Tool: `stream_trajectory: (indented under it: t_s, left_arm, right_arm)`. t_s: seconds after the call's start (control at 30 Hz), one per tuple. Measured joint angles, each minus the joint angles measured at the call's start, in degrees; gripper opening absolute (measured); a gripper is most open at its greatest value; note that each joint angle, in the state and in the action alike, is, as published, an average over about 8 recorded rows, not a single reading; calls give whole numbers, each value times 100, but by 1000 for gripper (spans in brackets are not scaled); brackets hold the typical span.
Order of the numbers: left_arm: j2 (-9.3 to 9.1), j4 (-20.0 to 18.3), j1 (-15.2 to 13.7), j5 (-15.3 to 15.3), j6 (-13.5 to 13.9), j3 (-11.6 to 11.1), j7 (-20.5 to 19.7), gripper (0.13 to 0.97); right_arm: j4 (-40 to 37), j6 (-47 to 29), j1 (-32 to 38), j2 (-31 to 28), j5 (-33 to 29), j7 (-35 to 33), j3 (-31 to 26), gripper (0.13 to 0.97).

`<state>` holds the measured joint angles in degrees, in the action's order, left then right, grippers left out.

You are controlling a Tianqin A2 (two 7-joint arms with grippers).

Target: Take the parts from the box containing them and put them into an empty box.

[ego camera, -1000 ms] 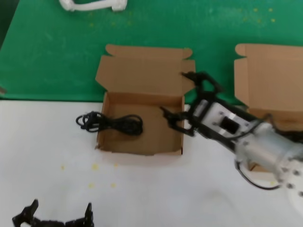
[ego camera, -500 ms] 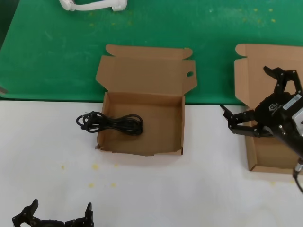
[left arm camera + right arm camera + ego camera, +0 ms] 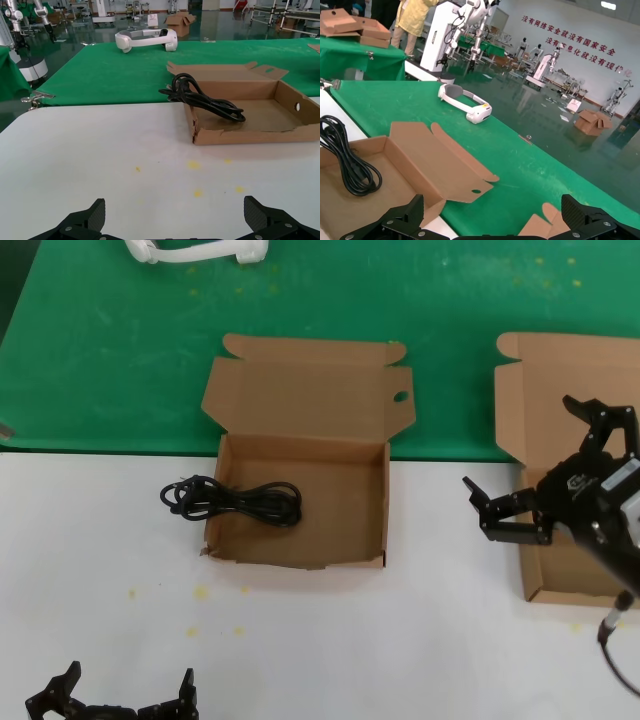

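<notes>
- Cable (image 3: 232, 501), a thin black looped bundle, lies draped over the left wall of the holed box (image 3: 300, 530): one end hangs out on the white table (image 3: 330, 640), the rest rests on the box floor. The left wrist view shows it (image 3: 202, 98) riding over that wall too.
- Handling, as a guess: light, limp and springy. It will sag from wherever it is pinched, and the loops may spread or snag on the cardboard edge.
- Best hold is probably across the middle of the bundle, where the strands run together, so that all of them get clamped. A grip at a loop end would likely catch one strand only.
- Right gripper (image 3: 545, 465) hovers over the left edge of the plain box (image 3: 560, 390) with its fingers spread wide and nothing in them. What lies inside that box cannot be seen.
- Left gripper (image 3: 125, 695) is parked low at the table's near edge, spread open and empty.
- Cardboard looks thin, so a snagged cable could drag the box along.
</notes>
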<state>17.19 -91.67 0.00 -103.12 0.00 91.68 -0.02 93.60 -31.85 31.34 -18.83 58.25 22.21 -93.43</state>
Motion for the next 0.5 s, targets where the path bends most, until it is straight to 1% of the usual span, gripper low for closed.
stream_trajectory:
  t_s: [0.5]
  left_arm:
    - [0,0,0,-1,0,0,0,966]
  right_arm:
    - [-41,675,-663,35,951,-471,37,966]
